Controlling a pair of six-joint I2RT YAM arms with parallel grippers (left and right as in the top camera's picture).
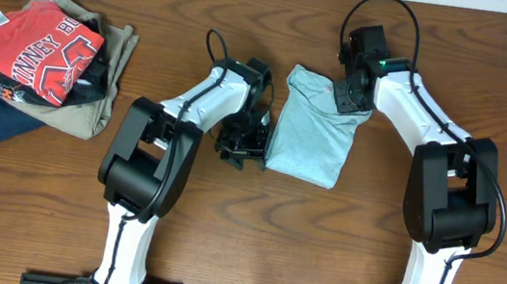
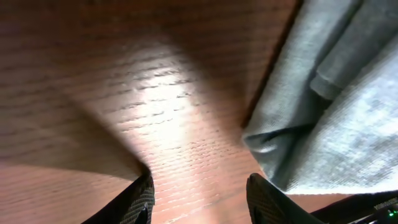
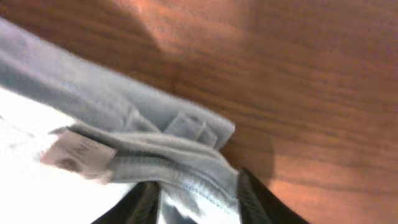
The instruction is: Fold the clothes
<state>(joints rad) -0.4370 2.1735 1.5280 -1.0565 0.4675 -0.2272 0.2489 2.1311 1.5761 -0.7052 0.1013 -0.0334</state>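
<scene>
The clothes, a pale blue-grey T-shirt (image 1: 312, 135), lie folded into a narrow block at the table's middle. My left gripper (image 1: 245, 146) hovers low just off the shirt's left edge. In the left wrist view its jaws (image 2: 200, 183) stand open over bare wood, with the shirt (image 2: 348, 124) to their right. My right gripper (image 1: 351, 96) is at the shirt's far right corner. In the right wrist view its fingers (image 3: 196, 186) stand apart with the bunched collar hem (image 3: 186, 155) lying loosely between them. A pinkish label (image 3: 78, 152) shows inside the collar.
A pile of other folded garments (image 1: 45, 63), a red printed shirt (image 1: 43, 43) on top, sits at the far left. Bare wooden tabletop (image 1: 494, 75) surrounds the shirt and both arms.
</scene>
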